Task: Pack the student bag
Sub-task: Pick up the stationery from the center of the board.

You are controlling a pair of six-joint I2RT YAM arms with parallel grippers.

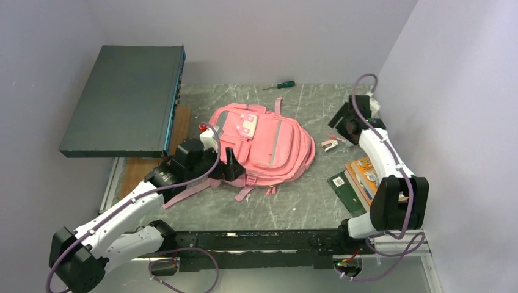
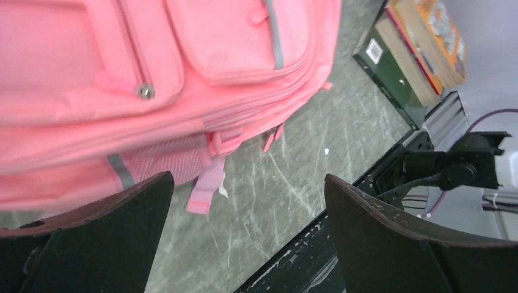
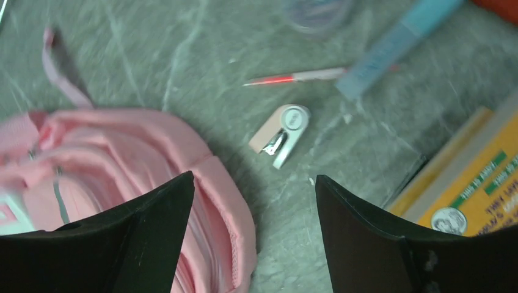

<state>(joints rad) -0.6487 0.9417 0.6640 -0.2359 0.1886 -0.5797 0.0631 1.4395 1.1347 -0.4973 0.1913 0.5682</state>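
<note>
On the grey marbled table (image 1: 305, 207), the student bag (image 1: 262, 143) lies flat near the middle with its front pockets facing up. The left gripper (image 1: 232, 163) sits at the bag's near-left edge, among the loose pink straps. In the left wrist view its jaws stand wide apart with nothing between them. The bag fills the upper left of that view, its mesh side pocket just beyond the left finger (image 2: 104, 244), and bare tabletop shows in the gap.

The right gripper (image 1: 343, 122) hangs over the far-right part of the table, apart from the bag's right side. Its jaws are also spread wide and empty. From its wrist camera the bag lies to the left, partly behind one finger (image 3: 122, 244), and a small pink-and-white stapler (image 3: 281, 135) lies on the table just beyond the gap. A red pen (image 3: 293, 77) lies farther off. A stack of books (image 1: 360, 180) rests by the right arm.
</note>
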